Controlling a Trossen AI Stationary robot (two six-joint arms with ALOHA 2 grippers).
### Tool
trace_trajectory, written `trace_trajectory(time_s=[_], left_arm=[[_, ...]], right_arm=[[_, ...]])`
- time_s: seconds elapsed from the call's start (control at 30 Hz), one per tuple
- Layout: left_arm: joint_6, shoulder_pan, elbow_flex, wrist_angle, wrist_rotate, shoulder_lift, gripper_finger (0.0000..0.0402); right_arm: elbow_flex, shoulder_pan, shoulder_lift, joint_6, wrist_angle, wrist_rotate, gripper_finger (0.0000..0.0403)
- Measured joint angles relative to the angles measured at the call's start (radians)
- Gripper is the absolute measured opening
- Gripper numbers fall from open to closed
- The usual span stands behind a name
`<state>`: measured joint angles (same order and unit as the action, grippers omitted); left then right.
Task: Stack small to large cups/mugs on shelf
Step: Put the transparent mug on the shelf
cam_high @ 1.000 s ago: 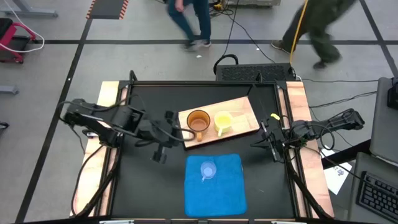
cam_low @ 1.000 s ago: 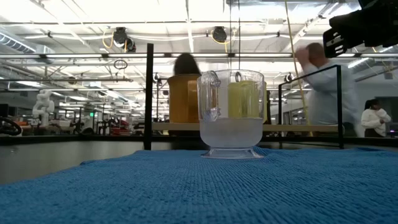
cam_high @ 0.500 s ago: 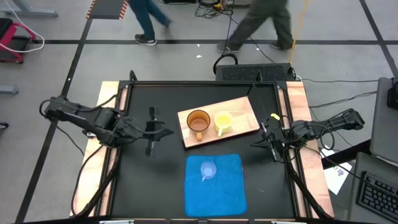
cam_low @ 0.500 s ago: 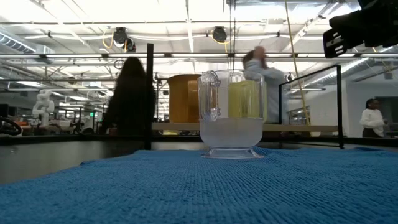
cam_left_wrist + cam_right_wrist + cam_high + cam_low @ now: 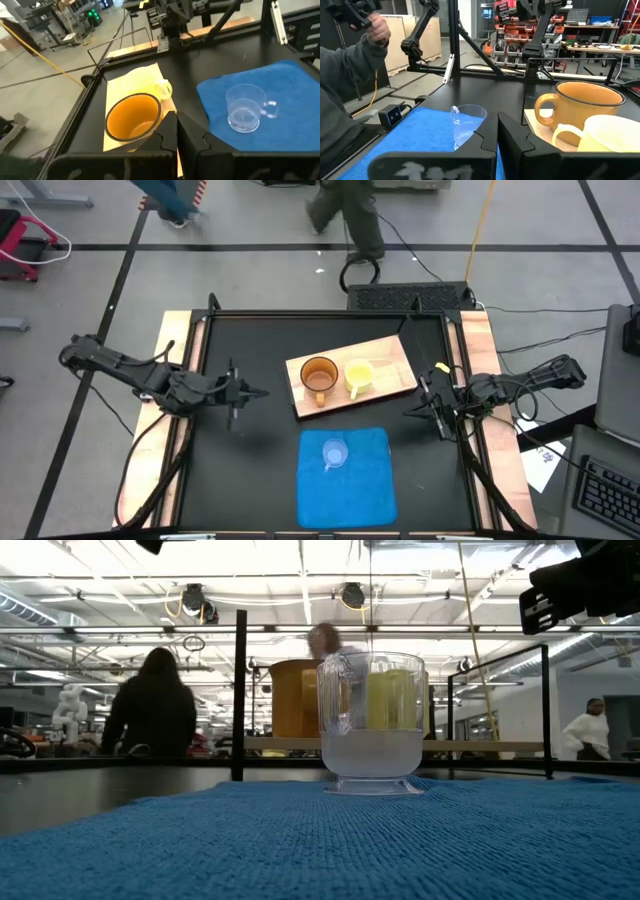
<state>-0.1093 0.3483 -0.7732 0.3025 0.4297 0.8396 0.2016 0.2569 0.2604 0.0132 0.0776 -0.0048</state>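
Observation:
On the light-wood shelf [image 5: 390,358] stand the amber-brown mug [image 5: 319,376] and, right of it, the yellow mug [image 5: 358,375], both upright. The small clear cup [image 5: 334,452] stands upright on the blue mat [image 5: 345,480], nearer the front. My left gripper [image 5: 255,392] hovers shut and empty over the black table, left of the shelf; its wrist view shows the amber mug [image 5: 132,117] and the clear cup [image 5: 245,107] ahead. My right gripper [image 5: 412,411] waits shut at the right side, pointing toward the mugs [image 5: 582,110].
Black frame posts [image 5: 239,690] stand at the table's far corners. Bare black table lies to the left and right of the blue mat [image 5: 280,85]. People walk on the floor beyond the table's far edge [image 5: 345,210], and a sleeve [image 5: 350,75] shows in the right wrist view.
My left gripper has drawn back from beside the amber mug toward the table's left edge, sinking a little, and has stayed shut and empty. The mugs and the clear cup have not moved. People have walked past behind the table.

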Motion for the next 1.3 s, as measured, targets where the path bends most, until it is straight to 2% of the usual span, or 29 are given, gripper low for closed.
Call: trace_trajectory(time_s=[0.53,0.7,0.8,0.97,1.13,1.3], left_arm=[[-0.101,-0.005,0.317,-0.428,-0.043,-0.119,0.0],[-0.074,-0.05,0.424,-0.522,0.02,-0.165,0.0],[-0.107,-0.099,0.495,-0.528,0.014,-0.219,0.0],[-0.117,-0.234,0.598,-0.627,-0.127,-0.316,0.0],[-0.093,-0.355,0.671,-0.67,-0.353,-0.351,0.0],[-0.1,-0.409,0.701,-0.676,-0.459,-0.351,0.0]], right_arm=[[0.0,0.0,0.0,-0.007,0.0,0.0,0.0],[0.0,0.0,0.0,-0.03,0.009,0.0,0.0],[0.0,0.0,0.0,-0.035,0.02,0.0,0.0],[0.0,0.0,0.0,-0.038,0.024,0.004,0.0],[0.0,0.0,0.0,-0.062,0.024,0.005,0.0],[0.0,0.0,0.003,-0.063,0.024,0.007,0.0]])
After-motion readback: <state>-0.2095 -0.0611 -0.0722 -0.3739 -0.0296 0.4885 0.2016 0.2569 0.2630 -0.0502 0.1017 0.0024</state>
